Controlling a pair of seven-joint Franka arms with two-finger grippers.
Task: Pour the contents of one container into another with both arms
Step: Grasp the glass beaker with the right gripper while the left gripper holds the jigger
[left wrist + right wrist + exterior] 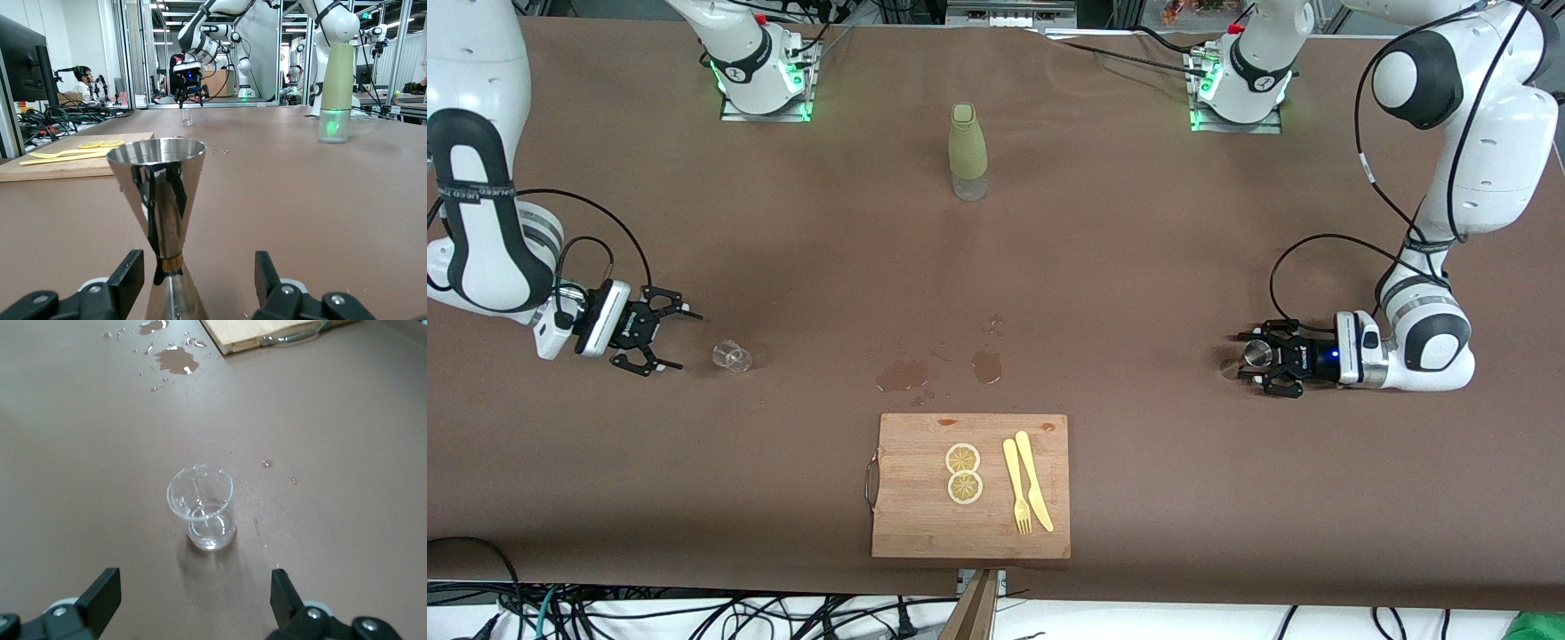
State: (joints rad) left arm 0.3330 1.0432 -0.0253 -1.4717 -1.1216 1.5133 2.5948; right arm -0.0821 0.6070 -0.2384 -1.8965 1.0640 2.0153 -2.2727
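The silvery steel jigger (1259, 354) stands upright on the brown table toward the left arm's end. My left gripper (1246, 358) is low around it and open. In the left wrist view the jigger (159, 193) rises between the fingers (129, 276), with a gap on each side. The small clear glass cup (731, 356) stands toward the right arm's end. My right gripper (685, 341) is open beside it. In the right wrist view the cup (202, 510) sits just ahead of my right gripper (193, 593), not between its fingers, with a little clear liquid at its bottom.
A tall olive-green bottle (967, 151) stands at mid-table near the bases. A wooden cutting board (925, 524) with two lemon slices, a yellow fork and a yellow knife lies near the front edge. Wet patches (907, 374) mark the cloth just above it.
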